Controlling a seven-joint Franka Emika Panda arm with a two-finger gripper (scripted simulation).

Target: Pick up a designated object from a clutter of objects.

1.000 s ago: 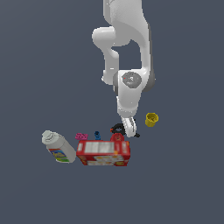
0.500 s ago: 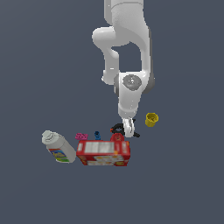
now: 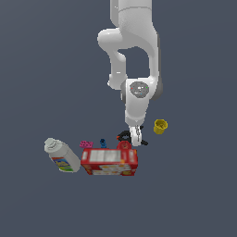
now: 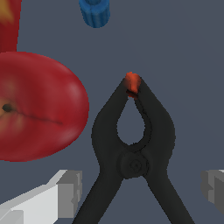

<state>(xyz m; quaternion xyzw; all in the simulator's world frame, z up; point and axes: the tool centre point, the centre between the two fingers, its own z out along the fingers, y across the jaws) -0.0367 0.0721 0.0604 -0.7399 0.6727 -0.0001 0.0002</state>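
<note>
No text, brand, number or sign can be read in either view. The red box (image 3: 109, 162) carries a pale panel with yellow and white patches on its upper face — printing of some kind, but too small and blurred to make out. The white bottle (image 3: 62, 156) has a colourful label in yellow, blue and green — its marks are equally illegible.

Glossy white arm (image 3: 134, 51) of rounded segments — grey disc, perhaps speckled, at the wrist; pale grey pincer (image 3: 136, 135) pads.
</note>
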